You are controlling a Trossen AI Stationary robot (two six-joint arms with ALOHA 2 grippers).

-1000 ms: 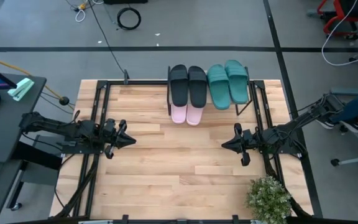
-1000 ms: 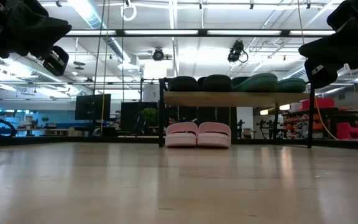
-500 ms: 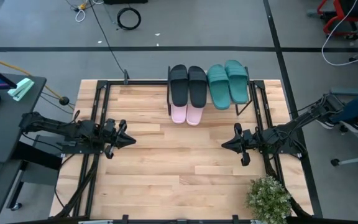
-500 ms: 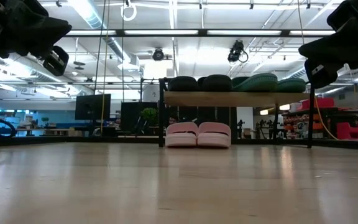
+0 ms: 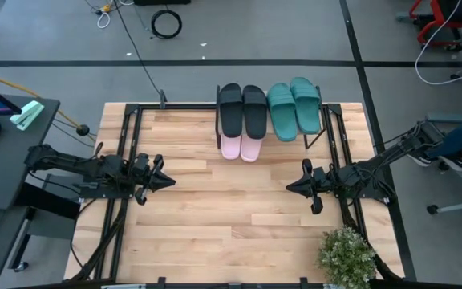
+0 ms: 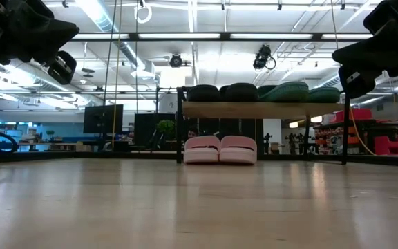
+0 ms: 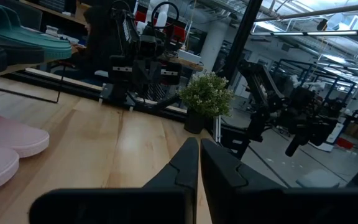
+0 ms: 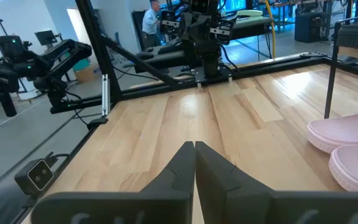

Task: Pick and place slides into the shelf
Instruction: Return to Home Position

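Black slides [image 5: 242,111] and teal slides [image 5: 293,107]: in pairs, side by side on the shelf [image 6: 254,109] plank, filling its width. Pink slides [image 5: 240,148]: on the tabletop [image 5: 215,233] beneath the plank, likely because the top had no room. All six look stowed.

Left gripper [image 5: 171,181], right gripper [image 5: 289,187]: raised at opposite table sides, tips facing inward, fingers pressed together, holding nothing. They read as parked, well apart from the rack. Potted plant [image 5: 346,253] at the near right corner.
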